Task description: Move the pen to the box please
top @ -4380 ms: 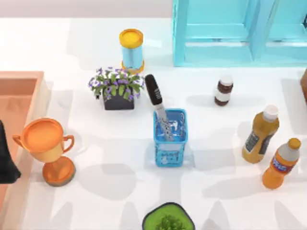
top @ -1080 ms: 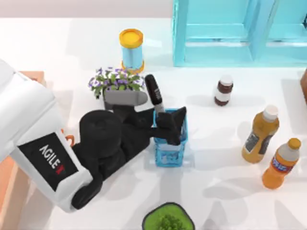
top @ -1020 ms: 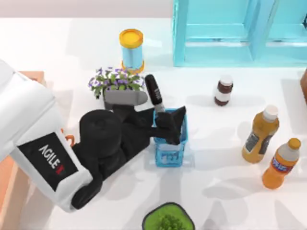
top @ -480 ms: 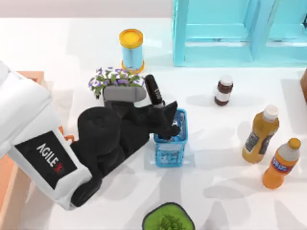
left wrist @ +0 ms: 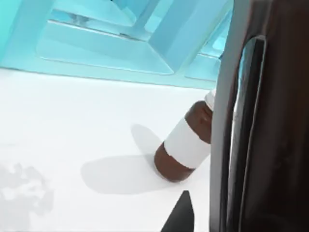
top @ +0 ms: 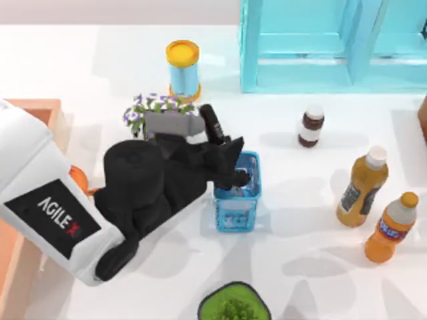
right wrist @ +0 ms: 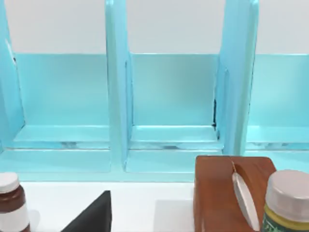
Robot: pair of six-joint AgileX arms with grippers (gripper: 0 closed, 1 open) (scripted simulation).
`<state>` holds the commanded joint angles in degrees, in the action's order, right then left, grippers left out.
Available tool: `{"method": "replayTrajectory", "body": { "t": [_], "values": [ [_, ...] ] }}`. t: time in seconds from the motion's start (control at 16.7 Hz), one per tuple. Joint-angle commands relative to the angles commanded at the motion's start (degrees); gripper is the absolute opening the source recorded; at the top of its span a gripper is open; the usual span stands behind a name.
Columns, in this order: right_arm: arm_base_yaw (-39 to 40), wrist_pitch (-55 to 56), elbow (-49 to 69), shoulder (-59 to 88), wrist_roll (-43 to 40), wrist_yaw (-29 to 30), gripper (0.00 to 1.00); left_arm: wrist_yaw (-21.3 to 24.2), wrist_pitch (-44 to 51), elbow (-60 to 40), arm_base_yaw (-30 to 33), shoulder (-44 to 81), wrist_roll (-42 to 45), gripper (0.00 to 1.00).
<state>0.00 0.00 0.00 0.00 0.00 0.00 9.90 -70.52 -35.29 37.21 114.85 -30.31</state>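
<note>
One gripper, my left gripper (top: 230, 160), is squeezed around the pen (top: 212, 124) above the blue basket (top: 237, 210). Its black cap sticks out past the jaws. I see the box (top: 40, 110) far off at the table's left edge.

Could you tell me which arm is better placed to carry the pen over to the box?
Left: its gripper is already at the pen in the blue basket, and the box lies at the table's left edge.

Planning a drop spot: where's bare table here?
Free: the patch between the blue basket, the brown jar and the mustard bottle; also the far-left table behind the box. Crowded: around the left gripper, pen and flowers.
</note>
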Motion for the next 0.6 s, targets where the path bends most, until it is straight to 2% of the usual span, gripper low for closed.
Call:
{"method": "replayTrajectory", "body": {
  "t": [0.36, 0.48, 0.6],
  "values": [
    [0.0, 0.0, 0.0, 0.0, 0.0, 0.0, 1.00, 17.3, 18.0, -0.6, -6.5, -13.9, 1.2, 0.00],
    [0.0, 0.0, 0.0, 0.0, 0.0, 0.0, 1.00, 21.5, 24.9, -0.5, -10.4, -19.9, 2.2, 0.00],
    [0.0, 0.0, 0.0, 0.0, 0.0, 0.0, 1.00, 23.8, 31.2, -0.4, -15.4, -26.0, 2.9, 0.00]
  ]
}}
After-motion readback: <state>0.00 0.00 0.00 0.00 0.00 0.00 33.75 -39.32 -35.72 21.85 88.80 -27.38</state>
